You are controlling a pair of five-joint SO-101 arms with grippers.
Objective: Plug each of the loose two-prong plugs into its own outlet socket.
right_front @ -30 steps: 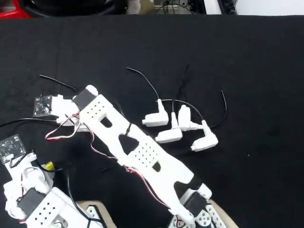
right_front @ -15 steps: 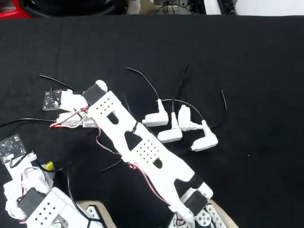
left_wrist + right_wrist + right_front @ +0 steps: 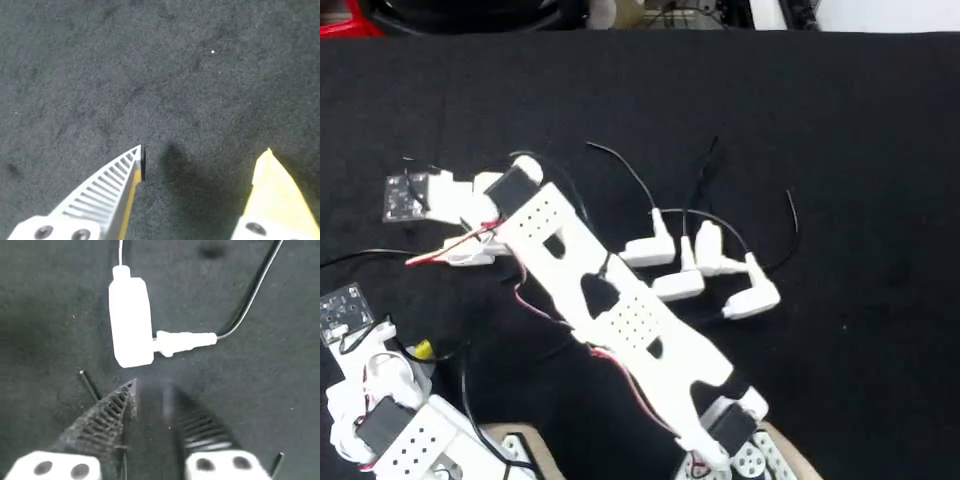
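The left end effector hung wide open over the black bench, while the right arm lay stretched diagonally across it. The right end effector was nearly closed. Just ahead of it lay a white socket block with a plug against its side, and a cluster of white plug-and-socket pieces with black leads sat mid-bench.

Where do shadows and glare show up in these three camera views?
Left wrist view: a soft shadow darkens the black cloth beneath the open left gripper. Right wrist view: the white rectangular socket block looks flatly bright, hardly shaded. High view: the white perforated arm glares against the cloth, where shadows barely register.
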